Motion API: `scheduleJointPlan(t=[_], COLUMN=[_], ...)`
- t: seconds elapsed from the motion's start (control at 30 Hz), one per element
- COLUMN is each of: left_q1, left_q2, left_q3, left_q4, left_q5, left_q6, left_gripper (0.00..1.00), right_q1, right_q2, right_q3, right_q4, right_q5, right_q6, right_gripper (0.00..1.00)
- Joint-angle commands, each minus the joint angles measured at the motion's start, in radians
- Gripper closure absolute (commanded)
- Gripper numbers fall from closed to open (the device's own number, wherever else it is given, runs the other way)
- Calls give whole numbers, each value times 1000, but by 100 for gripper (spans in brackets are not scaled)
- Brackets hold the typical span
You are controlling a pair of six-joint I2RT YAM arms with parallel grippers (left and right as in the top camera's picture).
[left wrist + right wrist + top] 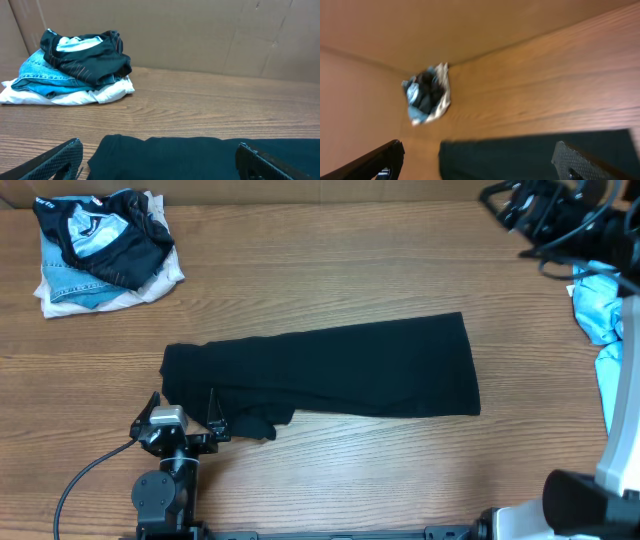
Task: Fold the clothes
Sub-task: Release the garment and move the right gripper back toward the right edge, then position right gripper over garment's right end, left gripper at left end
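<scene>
Nearest to us, the left gripper (182,410) sits low at the near left corner of the black T-shirt (330,370), its fingers spread wide and holding nothing. The shirt lies folded into a long band across the middle of the table (350,470). Farther away, in the far left corner, we see a pile of clothes (100,245), and a light blue garment (598,310) lies at the right edge. The right gripper (480,162) hangs high, also spread and empty.
</scene>
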Motion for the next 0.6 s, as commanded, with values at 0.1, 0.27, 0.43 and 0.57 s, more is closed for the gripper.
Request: scheduleJointPlan(t=[0.1,0.27,0.43,0.57], left_q1=[5,5,5,5], left_q2=[-10,-10,-10,-10], left_q3=[-3,-3,-3,-3], left_q4=[0,-1,0,0], left_q5=[7,7,7,7], left_q6=[9,9,9,9], left_gripper=[0,0,0,0], right_q1=[94,161,221,262], right_q2=[3,42,88,133], right_q3=[19,19,19,19], right_q4=[-124,-210,-249,-261], right_q5=[74,147,154,155], right_q6=[-22,-22,-22,-21], right_gripper=[0,0,0,0])
